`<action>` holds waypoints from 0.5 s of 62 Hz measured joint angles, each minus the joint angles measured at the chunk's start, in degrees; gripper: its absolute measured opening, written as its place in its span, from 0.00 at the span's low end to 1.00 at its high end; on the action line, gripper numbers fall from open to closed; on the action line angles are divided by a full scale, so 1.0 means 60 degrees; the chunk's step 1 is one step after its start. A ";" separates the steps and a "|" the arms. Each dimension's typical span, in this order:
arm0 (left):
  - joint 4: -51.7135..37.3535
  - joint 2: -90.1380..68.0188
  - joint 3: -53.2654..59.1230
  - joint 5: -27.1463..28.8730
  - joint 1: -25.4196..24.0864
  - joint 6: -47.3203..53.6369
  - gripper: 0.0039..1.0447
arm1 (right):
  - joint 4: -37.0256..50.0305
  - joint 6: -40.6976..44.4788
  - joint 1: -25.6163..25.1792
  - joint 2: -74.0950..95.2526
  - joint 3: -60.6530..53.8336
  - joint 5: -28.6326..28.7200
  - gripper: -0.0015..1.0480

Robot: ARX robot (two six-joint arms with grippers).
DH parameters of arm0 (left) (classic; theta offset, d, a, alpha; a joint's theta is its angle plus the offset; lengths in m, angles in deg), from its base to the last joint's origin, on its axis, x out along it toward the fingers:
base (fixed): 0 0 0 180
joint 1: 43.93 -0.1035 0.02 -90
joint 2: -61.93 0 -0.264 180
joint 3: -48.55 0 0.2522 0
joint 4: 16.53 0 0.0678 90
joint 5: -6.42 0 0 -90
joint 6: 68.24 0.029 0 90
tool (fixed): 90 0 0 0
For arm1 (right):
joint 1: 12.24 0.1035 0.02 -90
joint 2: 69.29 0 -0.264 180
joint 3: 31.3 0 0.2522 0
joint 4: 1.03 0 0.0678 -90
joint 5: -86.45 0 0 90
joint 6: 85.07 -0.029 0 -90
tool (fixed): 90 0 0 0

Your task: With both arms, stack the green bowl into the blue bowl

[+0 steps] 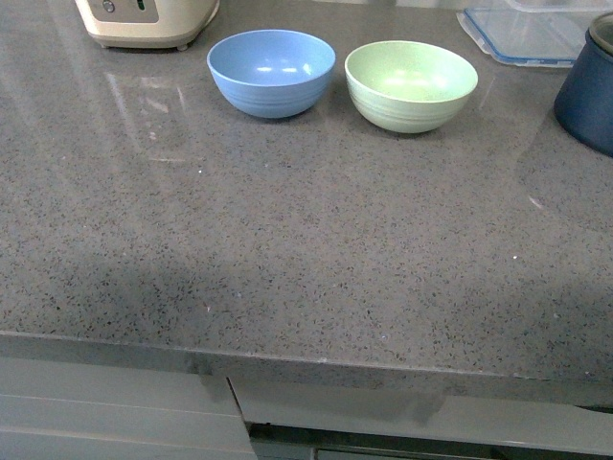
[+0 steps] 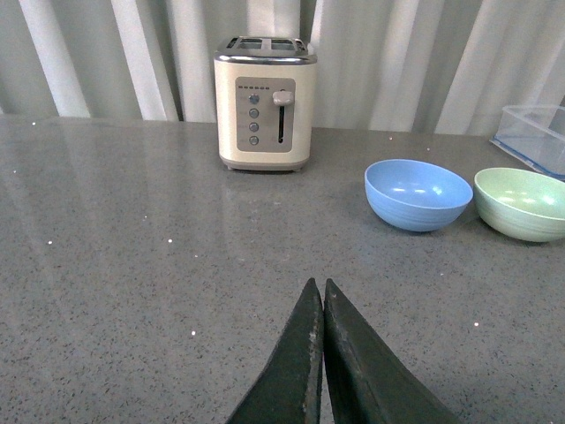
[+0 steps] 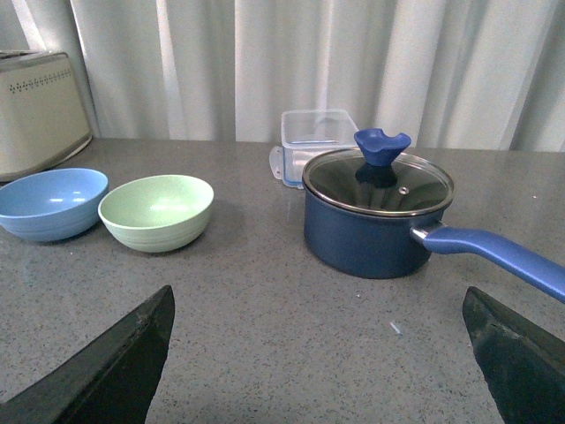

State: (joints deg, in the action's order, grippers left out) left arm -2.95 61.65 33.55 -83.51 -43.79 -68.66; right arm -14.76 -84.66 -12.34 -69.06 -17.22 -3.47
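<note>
No brand name or legible writing is shown; a row of small marks above the buttons of the toaster (image 2: pixel 264 104) is too small to be read.

Two round bowls of the same size are set side by side in the upper centre of the front view, on a grey, dark-speckled, glossy stone counter (image 1: pixel 287 268). The blue bowl (image 1: pixel 271 72) is placed to the left and the green bowl (image 1: pixel 411 84) to the right. They are very close, but the rims do not touch. Both are upright and empty, matte in finish, with faint horizontal ridges around the outside.

One cream toaster with a grey front panel, four round buttons and one lever is seen in the upper left corner. One dark navy pot (image 3: pixel 375 216) with a glass lid (image 3: pixel 378 181), a blue knob and a long blue handle is placed at the right edge. One clear, rectangular plastic container (image 3: pixel 315 141) with a blue rim lies behind it. A pale pleated curtain (image 3: pixel 291 62) is hung behind the counter.

The left end effector (image 2: pixel 321 284) is seen with its two dark tapered fingers (image 2: pixel 287 371) pressed together, nothing between them. The right end effector (image 3: pixel 318 300) is spread wide, nothing held.
</note>
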 joint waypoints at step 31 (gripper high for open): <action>0.0025 0.0011 0.0000 -0.0007 0.0004 -0.0004 0.87 | -0.2350 -0.0605 -0.0233 0.4153 0.2146 0.3315 0.90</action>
State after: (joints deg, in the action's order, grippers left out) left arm -2.80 61.72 33.55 -83.55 -43.77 -68.69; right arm -28.86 -88.29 -13.74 -44.15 -4.35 16.42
